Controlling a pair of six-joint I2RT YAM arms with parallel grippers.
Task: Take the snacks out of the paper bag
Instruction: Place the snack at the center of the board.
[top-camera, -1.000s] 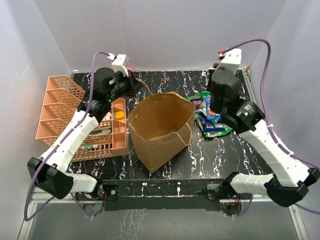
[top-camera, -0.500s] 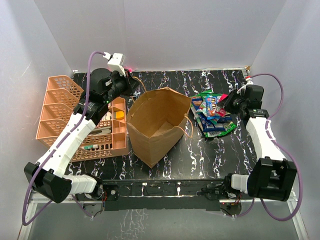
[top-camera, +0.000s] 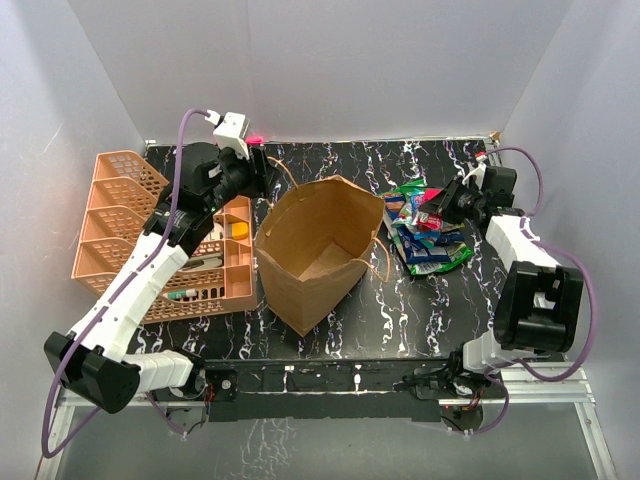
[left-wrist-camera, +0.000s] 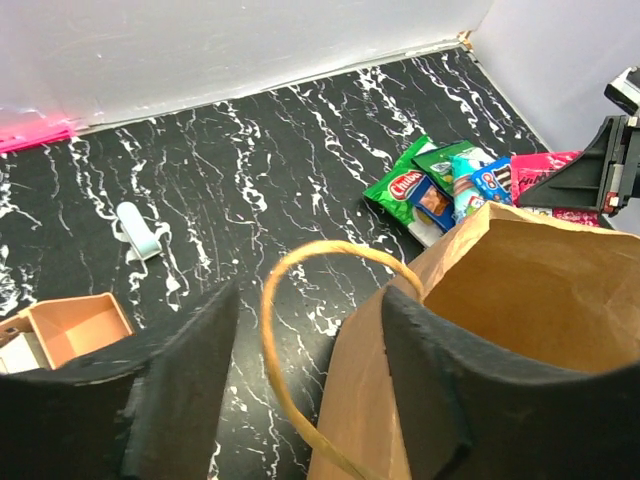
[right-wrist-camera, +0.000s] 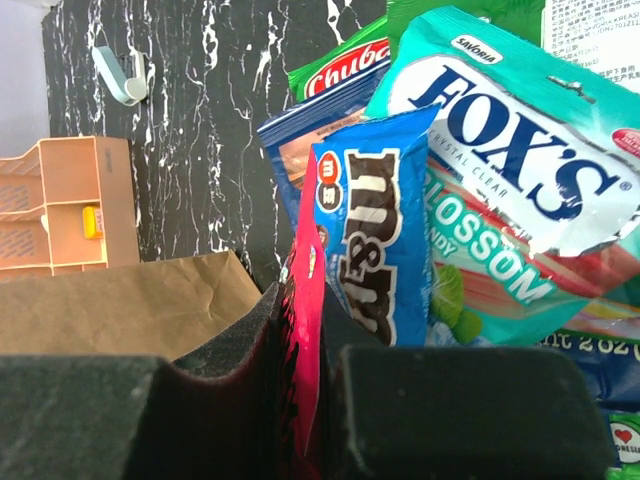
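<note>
Left arm: the shoulder link is swung out to 7 o'clock of the table, and the long white forearm reaches diagonally over the tray (top-camera: 130, 235) toward 11 o'clock. The left gripper (top-camera: 260, 176) hangs at the back-left rim of the bag (top-camera: 320, 255), at 11 o'clock of its mouth. Its jaws are parted to a middling width, and the black foam-faced fingers (left-wrist-camera: 185, 390) straddle the rear handle (left-wrist-camera: 330, 245) with nothing clamped. Right arm: folded tight, with the elbow raised near 4 o'clock, the forearm doubled back along the right edge, and the wrist at 2 o'clock pointing toward 9. The right gripper (top-camera: 442, 206) is closed flat on the pink packet (right-wrist-camera: 305, 300), a thin foil sheet standing edge-on between the dark pads. Bag: brown kraft paper, creased, standing at table centre with its squarish mouth open upward. Its handles are thin loops of twisted paper cord. Snacks (top-camera: 425, 240): glossy foil packets, flat and crinkled, heaped overlapping on the table (top-camera: 430, 300) at 3 o'clock of the bag, outside it and near its right wall. Among them are a blue M&M's packet (right-wrist-camera: 375, 240), a teal Fox's packet (right-wrist-camera: 520, 140) and a green packet (right-wrist-camera: 335, 68). Table: black with white marble veining. Tray: orange plastic lattice with stepped compartments, just beside the bag at 9 o'clock; contact cannot be told. Pale hook (left-wrist-camera: 138, 228): a small grey-blue piece lying on the table at 11 o'clock.
</note>
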